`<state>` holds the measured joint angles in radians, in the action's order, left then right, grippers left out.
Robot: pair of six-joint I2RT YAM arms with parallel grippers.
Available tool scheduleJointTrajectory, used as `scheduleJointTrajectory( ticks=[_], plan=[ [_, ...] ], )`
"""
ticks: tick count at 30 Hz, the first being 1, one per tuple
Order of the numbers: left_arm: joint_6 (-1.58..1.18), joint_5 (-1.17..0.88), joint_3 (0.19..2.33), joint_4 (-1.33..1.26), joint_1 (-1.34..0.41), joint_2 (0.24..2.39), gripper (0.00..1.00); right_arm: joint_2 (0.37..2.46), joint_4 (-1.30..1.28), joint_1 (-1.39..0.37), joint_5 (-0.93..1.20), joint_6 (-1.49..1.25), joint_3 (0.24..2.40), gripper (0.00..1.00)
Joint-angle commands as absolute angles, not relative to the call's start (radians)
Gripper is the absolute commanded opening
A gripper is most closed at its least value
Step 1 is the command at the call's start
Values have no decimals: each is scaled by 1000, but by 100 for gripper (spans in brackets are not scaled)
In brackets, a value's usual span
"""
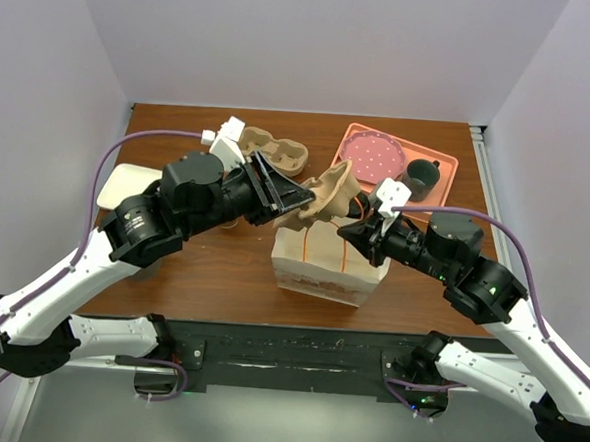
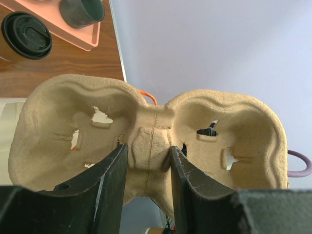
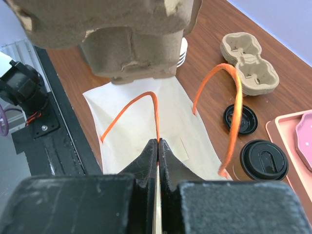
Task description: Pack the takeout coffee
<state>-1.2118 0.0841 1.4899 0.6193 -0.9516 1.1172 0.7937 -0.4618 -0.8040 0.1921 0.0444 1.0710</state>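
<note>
Takeout coffee sits unpacked on the table, upper left of your left wrist view, while your left jaws clamp the pulp carrier over the bag (right jaws pinching its orange handle), so loading remains.

Wooden table, white paper bag, pulp carrier, pink tray, takeout coffee, loose black lid

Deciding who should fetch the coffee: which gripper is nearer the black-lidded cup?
Right. The right gripper pinches the orange handle beside the cup; the left gripper holds the pulp carrier above the bag, farther away.
</note>
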Motion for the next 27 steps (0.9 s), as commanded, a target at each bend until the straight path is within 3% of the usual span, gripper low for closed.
scheduleJointTrajectory(
  ticks=[1, 11, 16, 27],
  plan=[
    [-1342, 106, 1401, 559, -957, 1060, 30, 796, -414, -804, 163, 40, 1068, 0],
    [-1385, 196, 1335, 520, -957, 1019, 28, 799, -400, -804, 163, 49, 1069, 0],
    [-1356, 235, 1223, 407, -957, 988, 28, 775, -367, -804, 266, 70, 1055, 0],
    [-1252, 225, 1287, 396, -957, 1075, 29, 747, -460, -804, 454, 156, 1068, 2]
  ],
)
